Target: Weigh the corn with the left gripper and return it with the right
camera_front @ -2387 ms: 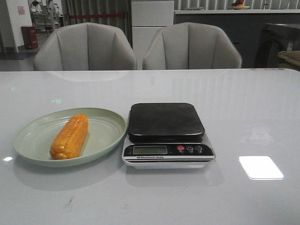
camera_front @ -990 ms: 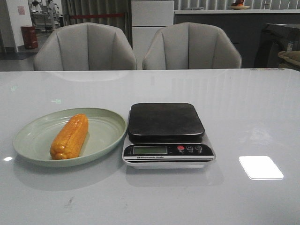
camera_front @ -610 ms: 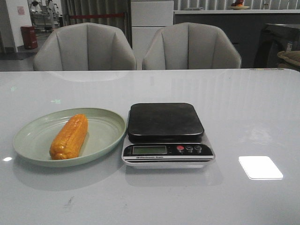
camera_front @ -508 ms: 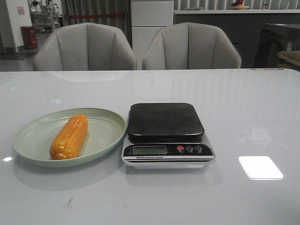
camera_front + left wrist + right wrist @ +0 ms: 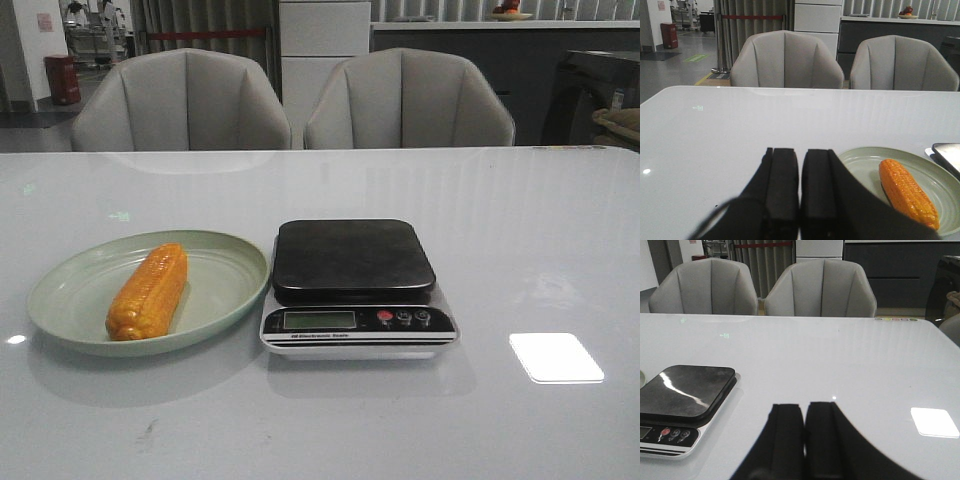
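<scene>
Corn resting on plate, scale bare

Your corn cob [image 5: 907, 192] is lying beside the closed left fingers [image 5: 799, 185]; right fingers [image 5: 804, 432] closed too: either stage fits.

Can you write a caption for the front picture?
Corn lies on a plate beside an empty scale.

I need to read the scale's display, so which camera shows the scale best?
The front view: the whole scale faces it, display and buttons included. The right wrist view shows its platform and buttons at an angle, the display cut off. The left wrist view catches just a corner.
</scene>
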### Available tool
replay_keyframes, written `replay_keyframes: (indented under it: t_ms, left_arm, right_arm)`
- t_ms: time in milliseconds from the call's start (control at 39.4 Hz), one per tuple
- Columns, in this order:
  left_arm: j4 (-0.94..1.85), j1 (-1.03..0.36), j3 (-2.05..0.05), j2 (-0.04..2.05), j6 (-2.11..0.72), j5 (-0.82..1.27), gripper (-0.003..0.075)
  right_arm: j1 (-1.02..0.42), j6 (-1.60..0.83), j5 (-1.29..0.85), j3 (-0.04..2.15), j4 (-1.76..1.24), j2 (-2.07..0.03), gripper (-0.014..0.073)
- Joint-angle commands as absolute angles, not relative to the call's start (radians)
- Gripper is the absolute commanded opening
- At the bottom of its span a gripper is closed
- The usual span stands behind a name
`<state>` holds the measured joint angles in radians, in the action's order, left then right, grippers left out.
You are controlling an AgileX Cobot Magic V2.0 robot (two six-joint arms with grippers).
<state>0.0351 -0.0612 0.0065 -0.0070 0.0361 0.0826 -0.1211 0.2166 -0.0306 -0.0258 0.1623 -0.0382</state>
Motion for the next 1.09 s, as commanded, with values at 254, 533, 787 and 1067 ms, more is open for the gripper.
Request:
replay_keyframes:
  t_ms: [254,533,787,1067]
  left_arm:
    - [0.036,-0.059,0.038,-0.025,0.038,0.000,0.0114]
    - [0.036,-0.059,0.038,-0.025,0.038,0.000,0.0114]
    - [0.036,-0.059,0.038,-0.025,0.038,0.000,0.0114]
    - [0.036,-0.059,0.038,-0.025,0.038,0.000,0.0114]
  right_arm:
    - [-0.041,0.127,0.060,-0.036,0.071,0.028,0.0159]
    - [-0.039,0.127,0.059,-0.036,0.071,0.028,0.0159]
    - [-0.039,0.127,0.059,-0.036,0.071,0.028,0.0159]
    - [-0.039,0.127,0.059,-0.036,0.071,0.028,0.0159]
